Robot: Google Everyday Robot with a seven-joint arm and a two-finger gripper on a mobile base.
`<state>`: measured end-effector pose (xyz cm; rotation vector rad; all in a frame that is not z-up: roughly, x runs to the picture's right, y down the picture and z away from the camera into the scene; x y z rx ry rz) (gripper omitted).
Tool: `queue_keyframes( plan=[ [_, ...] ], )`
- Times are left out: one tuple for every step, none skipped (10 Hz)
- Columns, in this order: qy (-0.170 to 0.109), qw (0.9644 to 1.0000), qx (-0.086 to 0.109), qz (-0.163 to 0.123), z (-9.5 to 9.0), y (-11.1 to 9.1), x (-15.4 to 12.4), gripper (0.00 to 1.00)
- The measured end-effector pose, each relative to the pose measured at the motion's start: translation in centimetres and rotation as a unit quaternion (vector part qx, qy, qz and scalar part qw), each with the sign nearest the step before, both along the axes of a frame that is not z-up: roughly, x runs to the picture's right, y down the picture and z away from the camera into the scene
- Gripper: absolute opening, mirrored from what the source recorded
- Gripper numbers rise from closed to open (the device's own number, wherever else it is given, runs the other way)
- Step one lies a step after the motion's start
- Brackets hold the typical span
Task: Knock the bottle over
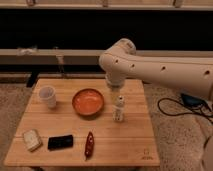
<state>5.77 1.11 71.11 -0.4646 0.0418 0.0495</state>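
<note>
The bottle (118, 109) is small, slim and white with a white cap and a dark-marked label. It stands upright on the wooden table (130, 135), just right of the orange bowl (88, 101). My gripper (115, 94) hangs down from the big white arm (160, 70), directly above the bottle's cap. I cannot tell whether it touches the cap.
A white paper cup (47, 96) stands at the table's left. A pale sponge-like block (31, 139), a black flat device (60, 142) and a red-brown packet (89, 144) lie along the front. A dark cable (172, 107) lies on the floor at the right.
</note>
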Motion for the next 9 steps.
queue_keyframes(
  plan=[
    [0.012, 0.9999, -0.009, 0.005, 1.0, 0.3, 1.2, 0.8],
    [0.021, 0.9995, -0.019, 0.011, 1.8, 0.8, 2.0, 0.8],
    [0.025, 0.9993, -0.025, 0.015, 2.4, 1.2, 2.4, 0.8],
    [0.032, 0.9986, -0.034, 0.024, 3.0, 1.7, 3.4, 0.8],
    [0.039, 0.9977, -0.044, 0.033, 3.6, 2.3, 4.4, 0.8],
    [0.044, 0.9968, -0.053, 0.04, 4.1, 3.0, 5.2, 0.8],
    [0.046, 0.996, -0.06, 0.047, 4.4, 3.5, 5.6, 0.8],
    [0.05, 0.995, -0.068, 0.052, 4.9, 4.1, 6.2, 0.8],
    [0.053, 0.9937, -0.078, 0.059, 5.4, 4.8, 6.7, 0.8]
  ],
)
